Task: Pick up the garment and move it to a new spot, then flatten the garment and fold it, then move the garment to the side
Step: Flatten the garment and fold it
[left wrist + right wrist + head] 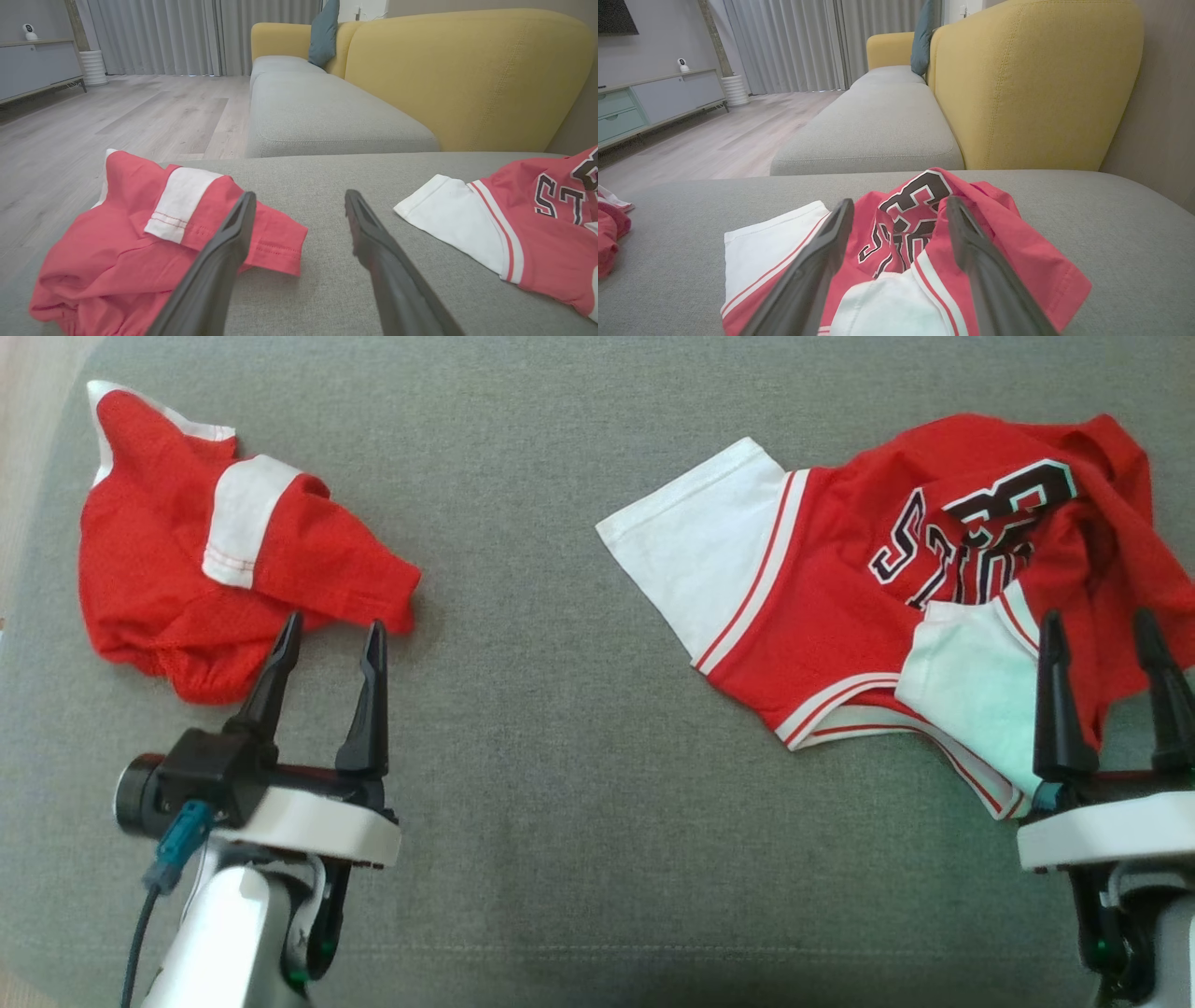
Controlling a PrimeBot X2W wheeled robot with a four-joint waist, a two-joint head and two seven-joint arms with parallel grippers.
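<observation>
Two red-and-white garments lie on one grey cushion. Two grippers hang over it, both with fingers spread wide and holding nothing. The crumpled red top lies just ahead of the left gripper, mostly to its left. The lettered jersey, the task's garment, lies rumpled ahead of the right gripper and under its fingertips. One white sleeve stretches toward the left gripper, and a pale fold beneath the fingers may be the other sleeve. Beyond stand a yellow sofa, grey curtains, a wood floor and a low cabinet.
</observation>
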